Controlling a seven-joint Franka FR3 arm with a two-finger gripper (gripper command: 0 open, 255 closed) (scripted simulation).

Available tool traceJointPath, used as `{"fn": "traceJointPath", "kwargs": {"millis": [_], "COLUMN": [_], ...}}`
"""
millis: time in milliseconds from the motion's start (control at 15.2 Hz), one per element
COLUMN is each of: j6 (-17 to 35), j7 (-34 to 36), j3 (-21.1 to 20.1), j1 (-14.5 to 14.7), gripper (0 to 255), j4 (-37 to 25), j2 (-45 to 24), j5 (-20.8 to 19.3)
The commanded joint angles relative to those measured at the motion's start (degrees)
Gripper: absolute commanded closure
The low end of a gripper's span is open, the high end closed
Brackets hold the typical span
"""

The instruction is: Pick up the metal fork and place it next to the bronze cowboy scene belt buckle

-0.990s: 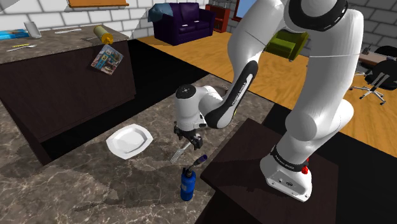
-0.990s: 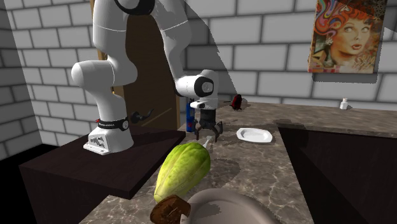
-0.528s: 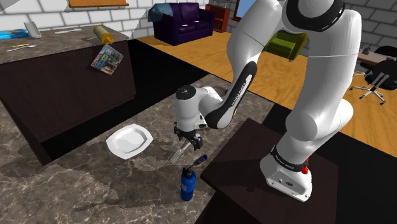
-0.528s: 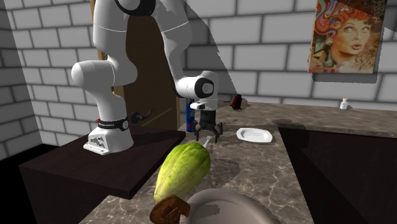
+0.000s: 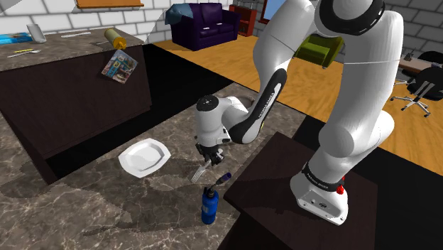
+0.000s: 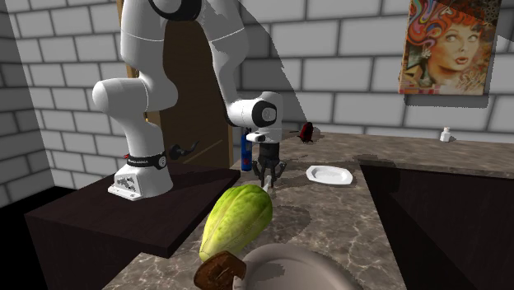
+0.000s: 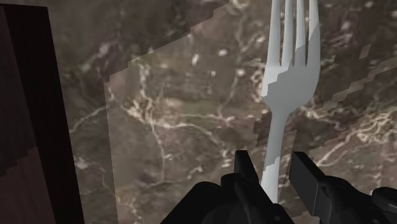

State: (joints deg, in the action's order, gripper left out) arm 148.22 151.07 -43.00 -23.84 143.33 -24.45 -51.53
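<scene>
A pale metal fork [image 7: 287, 76] lies flat on the marbled counter [image 7: 178, 114], tines pointing away from the hand. My gripper [image 7: 273, 167] is down at the counter with its fingers drawn in around the fork's handle. Seen from the shoulder, the fork [image 5: 200, 171] pokes out below the gripper [image 5: 211, 158], between the white plate and the blue bottle. From the second exterior camera, the gripper [image 6: 268, 183] stands low over the counter. A brown rounded piece [image 6: 221, 270], perhaps the buckle, sits at that view's bottom edge.
A white plate [image 5: 145, 156] lies just beside the fork, and a blue bottle [image 5: 210, 202] stands close on the near side. The dark stand [image 5: 284, 185] borders the counter. A large green fruit [image 6: 237, 218] and a grey dish [image 6: 296, 272] sit further along.
The fingers, spread wide on either side of the fork's handle a moment ago, have come together on it. The arm and the fork have stayed where they were.
</scene>
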Motion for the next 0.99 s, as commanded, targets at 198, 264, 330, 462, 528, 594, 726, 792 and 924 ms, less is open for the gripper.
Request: {"fn": "traceJointPath", "kwargs": {"millis": [198, 264, 330, 462, 528, 594, 726, 792, 924], "j6": [-0.2, -0.5, -0.7, -1.2, -1.4, -1.6, -2.1, -2.4, -2.8], "j7": [-1.0, -2.0, -3.0, -5.2, -6.3, -7.5, -10.0, -11.3, -14.2], "j3": [-1.0, -2.1, -3.2, -5.5, -6.7, -7.9, -10.5, -11.8, -14.6], "j1": [-0.8, -1.6, -2.5, -4.2, -5.1, -6.1, -8.1, -9.1, -11.3], "gripper": [255, 255, 255, 255, 255, 255, 255, 255, 255], "j4": [0.4, 0.7, 1.0, 1.7, 1.9, 2.2, 2.8, 3.0, 3.4], "j2": [0.9, 1.9, 2.9, 4.8, 5.8, 6.9, 9.0, 10.2, 12.6], "j5": [1.3, 2.7, 4.1, 7.0, 8.5, 10.1, 13.5, 15.3, 19.3]}}
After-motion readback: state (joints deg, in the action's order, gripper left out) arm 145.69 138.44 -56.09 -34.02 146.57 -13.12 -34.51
